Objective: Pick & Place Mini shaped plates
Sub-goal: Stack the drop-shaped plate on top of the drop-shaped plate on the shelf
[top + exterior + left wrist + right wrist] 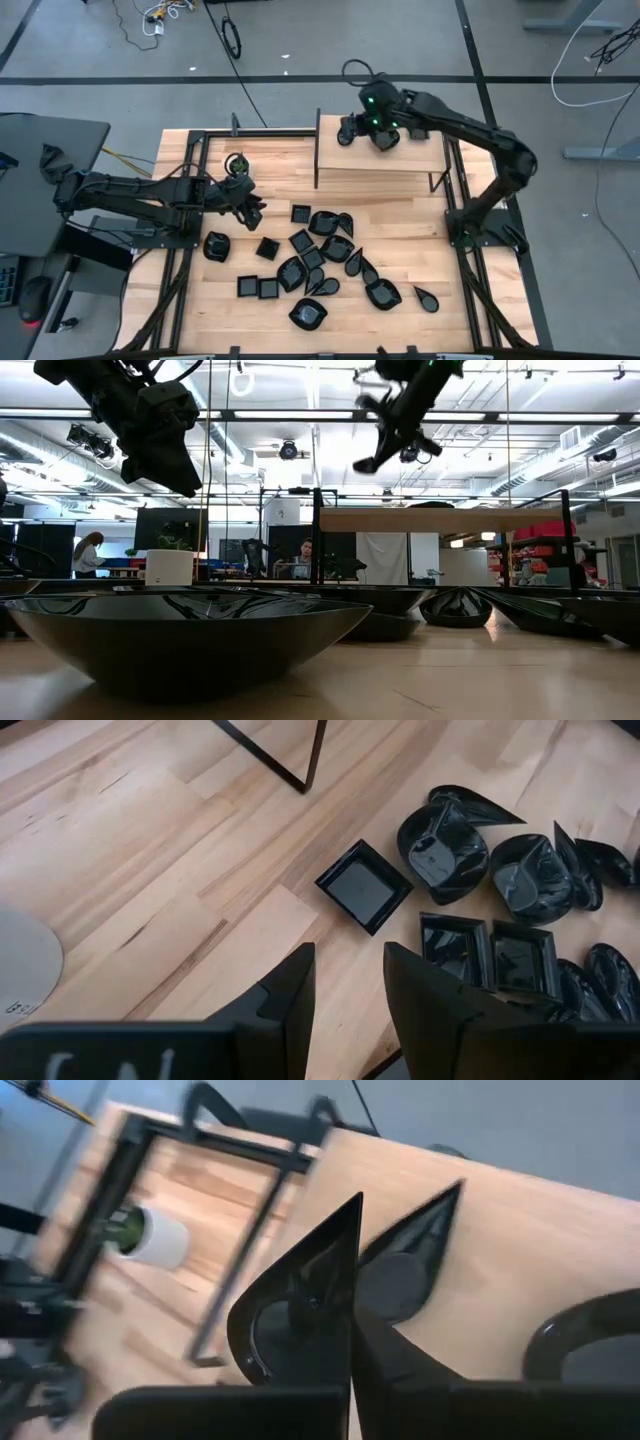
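The right tool (pixel 352 1330) is seen in its wrist view clamped on a glossy black teardrop plate (pixel 295 1315) above the raised shelf (pixel 400 158) at the bench's far edge; the high view hides most of this plate. The left tool (pixel 350 990) is held open, empty, over bare bench (pixel 200 290) near a square plate (pixel 363 885). Remaining mini plates (pixel 320 265) are scattered mid-bench, teardrop, square and rounded.

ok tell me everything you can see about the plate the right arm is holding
It is a glossy black teardrop plate, one end rounded, the other drawn to a sharp point, with a shallow bowl and raised rim. The right end effector is shut on its edge and holds it tilted in the air above the raised wooden shelf. Nothing else touches it.
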`<state>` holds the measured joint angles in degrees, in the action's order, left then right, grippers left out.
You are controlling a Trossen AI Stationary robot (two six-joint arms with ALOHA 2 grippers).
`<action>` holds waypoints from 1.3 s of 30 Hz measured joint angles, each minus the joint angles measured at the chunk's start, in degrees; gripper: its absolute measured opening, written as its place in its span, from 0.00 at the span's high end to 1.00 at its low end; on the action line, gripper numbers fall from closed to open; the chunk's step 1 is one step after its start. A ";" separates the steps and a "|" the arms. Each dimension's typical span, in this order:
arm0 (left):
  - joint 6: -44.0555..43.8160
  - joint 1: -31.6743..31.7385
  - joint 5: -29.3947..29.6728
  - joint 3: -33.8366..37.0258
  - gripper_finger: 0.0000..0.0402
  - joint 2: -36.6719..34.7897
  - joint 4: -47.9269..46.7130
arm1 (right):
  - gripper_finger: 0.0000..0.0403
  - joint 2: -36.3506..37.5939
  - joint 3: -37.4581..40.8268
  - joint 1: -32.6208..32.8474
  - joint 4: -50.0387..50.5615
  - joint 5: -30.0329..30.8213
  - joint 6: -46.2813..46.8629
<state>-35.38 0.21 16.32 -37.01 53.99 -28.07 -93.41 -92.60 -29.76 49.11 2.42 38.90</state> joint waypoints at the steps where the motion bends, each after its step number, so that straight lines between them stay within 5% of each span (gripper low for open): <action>1: -0.19 0.00 0.00 0.00 0.69 0.01 0.02 | 1.00 -0.82 0.00 -0.65 -0.09 -0.17 -0.66; 39: -1.37 0.00 0.61 0.00 0.69 0.01 -0.02 | 0.97 -8.15 0.85 -5.09 -1.40 -0.33 -1.86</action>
<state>-36.75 0.21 16.93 -37.01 54.00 -28.10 -101.56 -91.74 -34.85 47.70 2.09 37.04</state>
